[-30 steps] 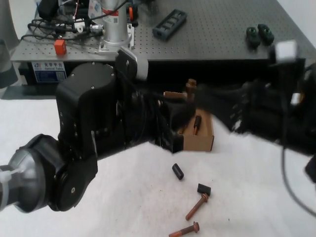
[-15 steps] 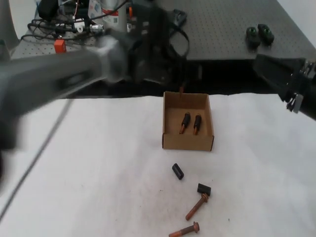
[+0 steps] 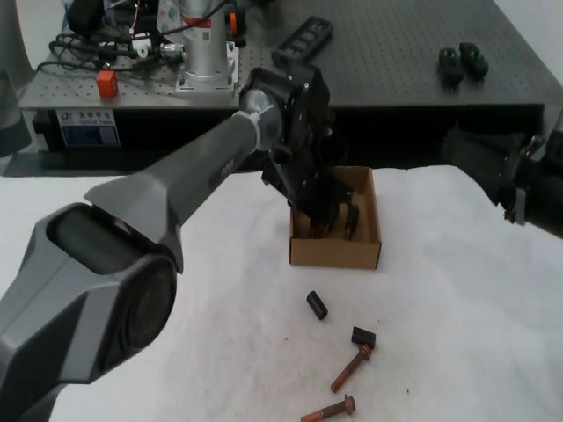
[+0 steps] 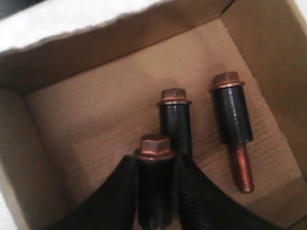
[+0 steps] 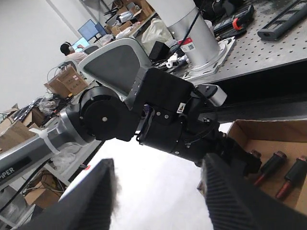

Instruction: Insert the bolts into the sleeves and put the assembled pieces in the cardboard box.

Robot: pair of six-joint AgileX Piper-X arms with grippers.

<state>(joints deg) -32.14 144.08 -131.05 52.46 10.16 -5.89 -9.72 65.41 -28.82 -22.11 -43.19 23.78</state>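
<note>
One cardboard box is noted on the counter. The left hand is held inside it, pinching one assembled piece. The right hand is spread, well apart. Two boxed pieces are counted, along with two loose bolts and two loose sleeves.

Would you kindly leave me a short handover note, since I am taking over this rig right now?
Left gripper: jaws shut on an assembled copper bolt in a black sleeve, held over the open brown cardboard box.
Right gripper: jaws open, empty, away from the box.
Done: two assembled pieces lie in the box.
Left: release the held piece. Two loose black sleeves and two loose copper bolts on the white cloth need joining and boxing.
</note>
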